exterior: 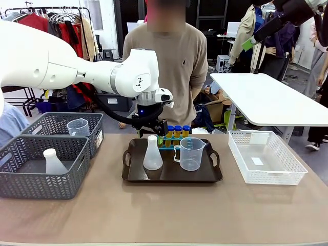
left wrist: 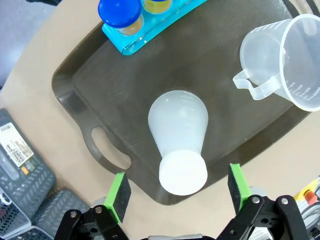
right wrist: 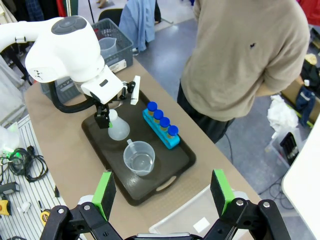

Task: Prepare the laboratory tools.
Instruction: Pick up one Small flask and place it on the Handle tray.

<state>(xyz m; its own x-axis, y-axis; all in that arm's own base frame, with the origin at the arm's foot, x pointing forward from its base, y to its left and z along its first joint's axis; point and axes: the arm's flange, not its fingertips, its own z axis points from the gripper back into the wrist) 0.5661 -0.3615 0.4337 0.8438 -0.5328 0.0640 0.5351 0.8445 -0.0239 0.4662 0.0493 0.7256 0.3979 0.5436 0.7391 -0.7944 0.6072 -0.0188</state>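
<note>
Conical flask (left wrist: 178, 134) stands upright on the dark tray (left wrist: 100, 95); you see the left gripper (left wrist: 179, 192) spread above it, holding nothing. Right gripper (right wrist: 162, 194) is likewise spread, well above the table.

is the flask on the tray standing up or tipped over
Upright. The flask stands on its wide base on the tray, neck up.

In the left wrist view, the measuring jug (left wrist: 285, 60) runs off the right edge and the blue rack (left wrist: 150, 27) off the top. In the front view, the left arm hides the rack's fourth tube.
</note>
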